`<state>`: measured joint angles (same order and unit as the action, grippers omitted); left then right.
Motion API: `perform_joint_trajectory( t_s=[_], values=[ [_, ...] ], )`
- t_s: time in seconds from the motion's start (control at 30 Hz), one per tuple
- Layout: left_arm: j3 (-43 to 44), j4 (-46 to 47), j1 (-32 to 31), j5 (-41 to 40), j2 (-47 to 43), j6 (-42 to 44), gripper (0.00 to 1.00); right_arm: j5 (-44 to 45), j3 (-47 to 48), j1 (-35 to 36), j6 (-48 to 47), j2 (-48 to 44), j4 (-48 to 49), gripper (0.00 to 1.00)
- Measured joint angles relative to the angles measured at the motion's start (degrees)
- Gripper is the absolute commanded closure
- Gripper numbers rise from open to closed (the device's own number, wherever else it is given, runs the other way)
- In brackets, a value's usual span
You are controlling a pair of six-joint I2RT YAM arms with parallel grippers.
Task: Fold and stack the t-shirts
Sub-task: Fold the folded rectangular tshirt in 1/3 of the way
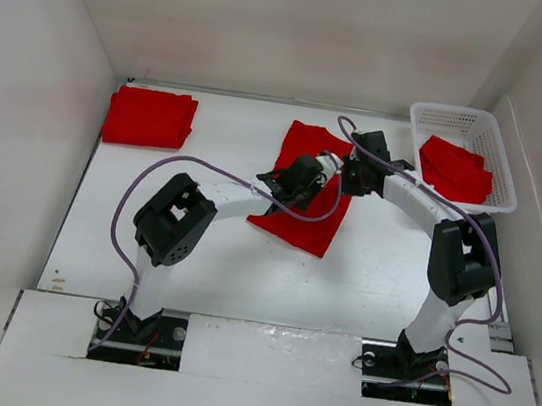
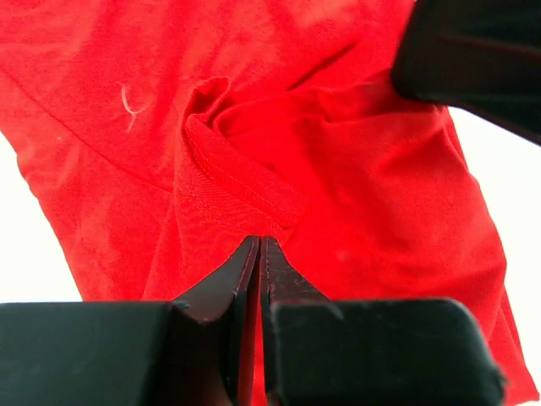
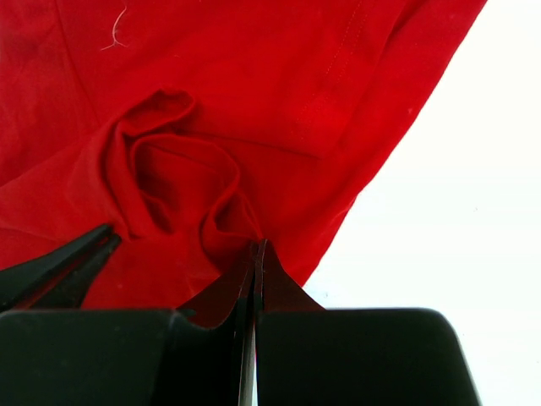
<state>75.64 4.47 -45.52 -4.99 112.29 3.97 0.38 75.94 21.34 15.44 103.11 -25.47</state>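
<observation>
wrist views: left gripper (image 2: 258, 252), right gripper (image 3: 256, 254) closed, apparently pinching middle t-shirt (image 1: 310, 227), overhead hides grip

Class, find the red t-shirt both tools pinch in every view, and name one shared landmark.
Top external: t-shirt at picture centre.
Left wrist: t-shirt fills most of frame.
Right wrist: t-shirt covers left and top.
Landmark: white thread, both wrist views.
</observation>
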Motion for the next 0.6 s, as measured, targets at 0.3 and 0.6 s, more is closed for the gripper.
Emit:
perform_joint_trajectory(
  t_s=[0.3, 0.6],
  values=[
    [0.2, 2.5, 1.8, -1.5, 0.3, -2.9, 1.00, 0.0, 0.0, -0.2, 0.0, 0.5, 0.0, 1.00],
    [-0.3, 5.7, 7.7, -1.2, -1.4, -3.7, 1.00, 0.0, 0.0, -0.7, -0.2, 0.5, 0.0, 1.00]
  ],
)
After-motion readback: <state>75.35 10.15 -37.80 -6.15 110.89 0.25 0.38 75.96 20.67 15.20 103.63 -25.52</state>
